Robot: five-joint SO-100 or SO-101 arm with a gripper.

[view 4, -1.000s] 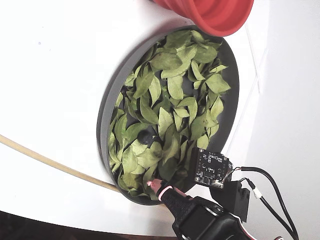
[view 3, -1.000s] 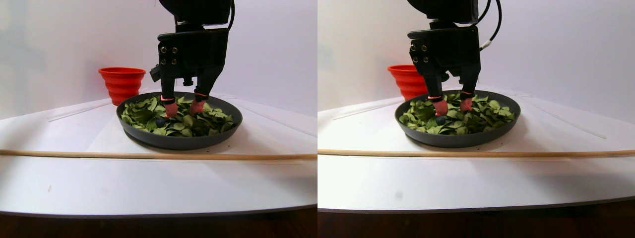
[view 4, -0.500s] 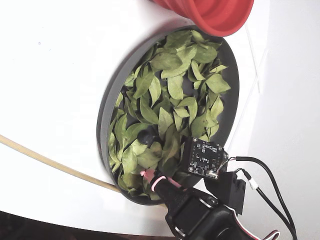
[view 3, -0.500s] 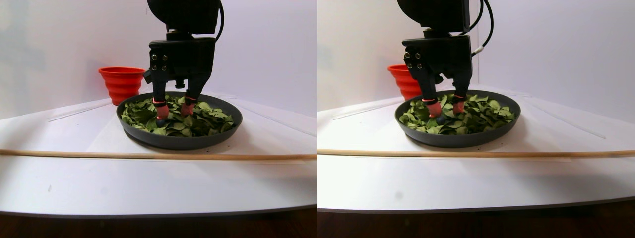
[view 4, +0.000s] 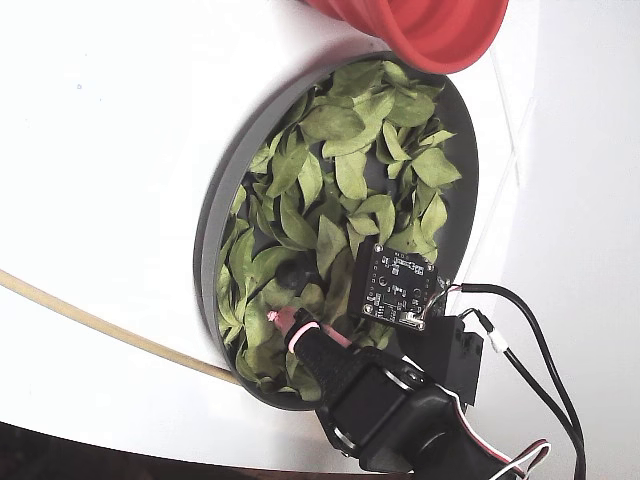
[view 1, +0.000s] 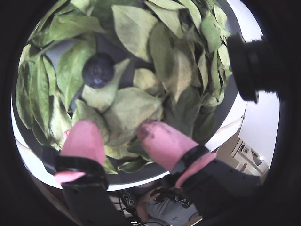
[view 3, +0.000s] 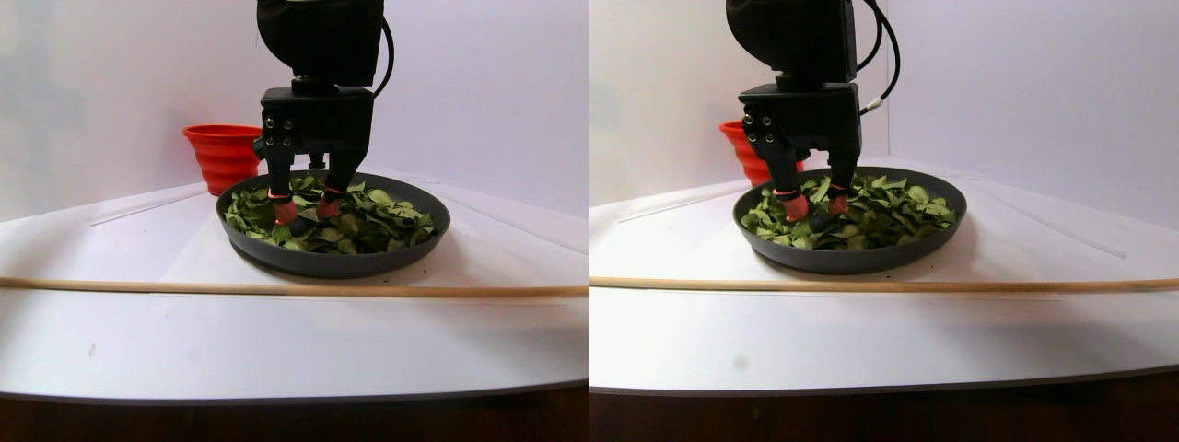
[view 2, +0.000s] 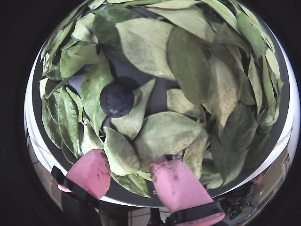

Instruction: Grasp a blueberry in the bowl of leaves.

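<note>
Leaves fill the bowl of leaves (view 4: 212, 232), a wide dark grey dish on the white table (view 4: 100, 150). In the fixed view a thin wooden rod (view 4: 90, 322) lies at lower left of the dish, its end meeting the rim. Further right, among the greens in the dish's lower part, sits the blueberry (view 4: 291, 273), dark and round, resting in a small gap between leaves where the grey floor shows. Just below it the gripper (view 4: 300, 330) reaches in from the lower right, one pink fingertip visible beside the berry but apart from it. A red-orange bowl (view 4: 430, 30) stands just beyond the dish's upper rim.

In a wrist view the blueberry (view 2: 116, 100) lies left of centre, ahead of the gripper (view 2: 134, 172), whose two pink pads are spread with nothing between them but leaves. Another wrist view shows the same: berry (view 1: 98, 70) upper left, gripper (view 1: 120, 134) released and low over the leaves, not touching the berry
</note>
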